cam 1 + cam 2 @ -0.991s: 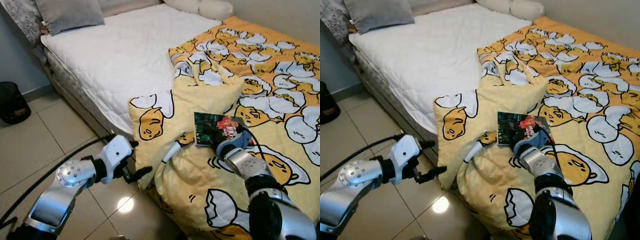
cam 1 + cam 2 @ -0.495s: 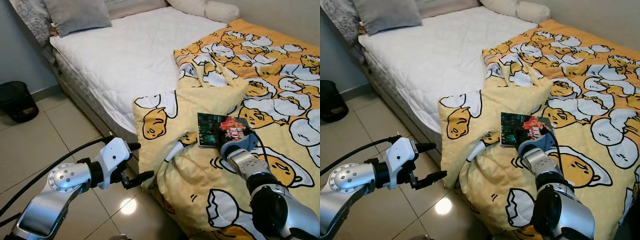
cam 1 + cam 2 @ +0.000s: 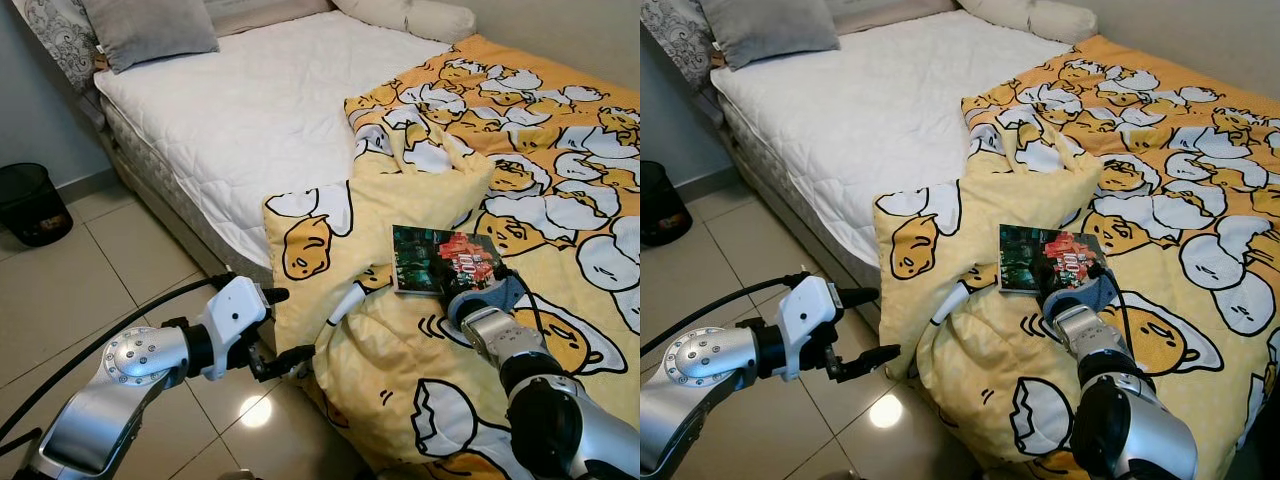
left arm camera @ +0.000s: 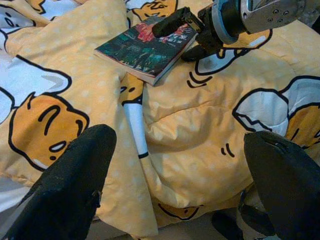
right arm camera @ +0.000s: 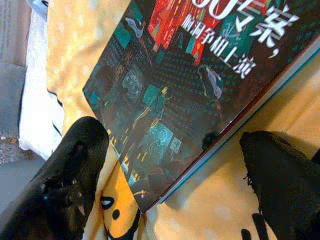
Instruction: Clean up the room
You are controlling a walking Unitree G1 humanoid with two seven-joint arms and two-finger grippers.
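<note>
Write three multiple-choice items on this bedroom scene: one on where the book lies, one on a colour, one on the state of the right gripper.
1. Where does the book lie?
A. on the floor tiles
B. on the yellow blanket
C. on the grey pillow

2. What colour is the bare mattress?
A. white
B. blue
C. black

3. How does the right gripper stand?
A. shut on the book
B. open, at the book's edge
C. shut on the blanket

Key: 1 B, since the head views show the book resting on the cartoon-print blanket on the bed. 2 A, since the uncovered quilted part of the bed is white. 3 B, since the left wrist view shows its fingers spread apart, one over the cover and one beside the edge, and the right wrist view shows the book between them, not clamped.
</note>
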